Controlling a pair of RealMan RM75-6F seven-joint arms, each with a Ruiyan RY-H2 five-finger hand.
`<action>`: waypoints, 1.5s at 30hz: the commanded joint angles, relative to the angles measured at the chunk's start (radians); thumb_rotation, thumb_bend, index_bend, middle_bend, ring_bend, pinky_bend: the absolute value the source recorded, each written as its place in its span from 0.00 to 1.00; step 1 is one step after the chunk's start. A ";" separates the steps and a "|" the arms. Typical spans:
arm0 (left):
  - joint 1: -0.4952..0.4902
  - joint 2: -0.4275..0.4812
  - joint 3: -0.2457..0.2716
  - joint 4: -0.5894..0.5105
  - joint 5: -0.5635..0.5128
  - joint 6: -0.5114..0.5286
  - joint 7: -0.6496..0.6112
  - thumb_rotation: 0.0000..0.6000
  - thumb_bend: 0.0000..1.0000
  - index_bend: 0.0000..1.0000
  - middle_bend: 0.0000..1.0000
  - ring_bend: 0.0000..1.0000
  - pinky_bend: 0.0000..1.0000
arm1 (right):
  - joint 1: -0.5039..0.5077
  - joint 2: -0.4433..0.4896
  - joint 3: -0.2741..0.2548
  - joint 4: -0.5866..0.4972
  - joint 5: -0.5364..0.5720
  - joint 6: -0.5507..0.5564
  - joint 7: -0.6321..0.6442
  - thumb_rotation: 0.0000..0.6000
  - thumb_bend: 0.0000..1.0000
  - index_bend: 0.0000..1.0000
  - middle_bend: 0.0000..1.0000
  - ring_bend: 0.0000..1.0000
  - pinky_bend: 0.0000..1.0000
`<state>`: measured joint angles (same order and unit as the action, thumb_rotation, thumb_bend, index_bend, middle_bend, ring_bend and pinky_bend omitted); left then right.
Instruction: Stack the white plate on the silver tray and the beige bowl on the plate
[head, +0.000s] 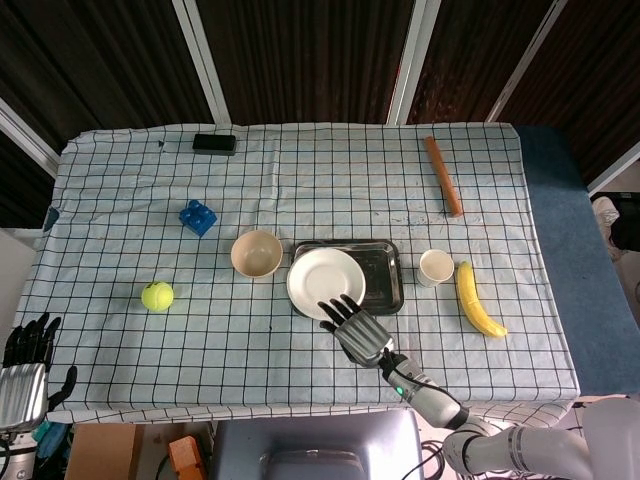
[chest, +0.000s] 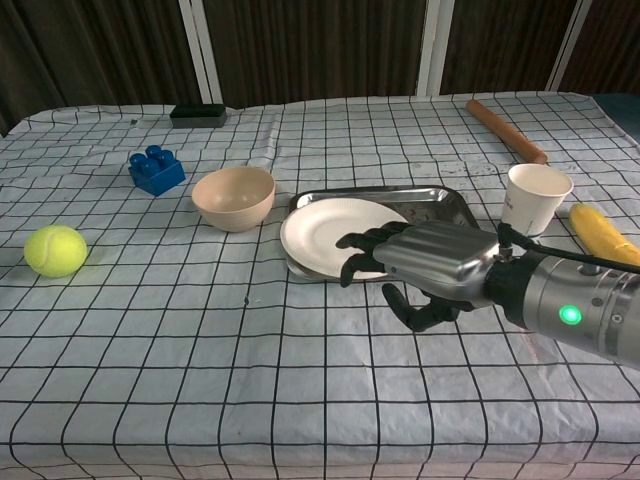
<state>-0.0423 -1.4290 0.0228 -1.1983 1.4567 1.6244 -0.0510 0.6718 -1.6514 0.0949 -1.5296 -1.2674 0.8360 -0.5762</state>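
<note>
**What the views hide**

The right hand (chest: 420, 265) covers the near right edge of the white plate (chest: 335, 232) and the near rim of the silver tray (chest: 440, 194) in the chest view — whether its fingertips touch the plate cannot be told. The left hand (head: 25, 362) sits at the bottom left corner of the head view, its wrist cut off. The banana (chest: 603, 232) is partly hidden behind the right forearm in the chest view.
</note>
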 joint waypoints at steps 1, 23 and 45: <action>-0.001 0.018 0.021 -0.017 0.027 -0.021 0.003 1.00 0.38 0.00 0.00 0.00 0.00 | 0.004 0.007 -0.002 0.006 0.031 0.007 -0.021 1.00 0.81 0.23 0.00 0.00 0.00; 0.014 0.045 0.009 -0.048 0.066 -0.040 0.006 1.00 0.39 0.00 0.00 0.00 0.00 | 0.002 0.071 0.018 0.017 0.075 0.102 0.047 1.00 0.71 0.18 0.00 0.00 0.00; 0.049 0.068 -0.037 0.011 0.015 -0.043 -0.124 1.00 0.38 0.00 0.00 0.00 0.00 | 0.302 -0.450 0.302 0.507 0.182 0.169 -0.075 1.00 0.21 0.20 0.00 0.00 0.00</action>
<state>0.0042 -1.3639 -0.0104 -1.1916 1.4761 1.5822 -0.1700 0.9141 -2.0379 0.3527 -1.0918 -1.1098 1.0239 -0.6322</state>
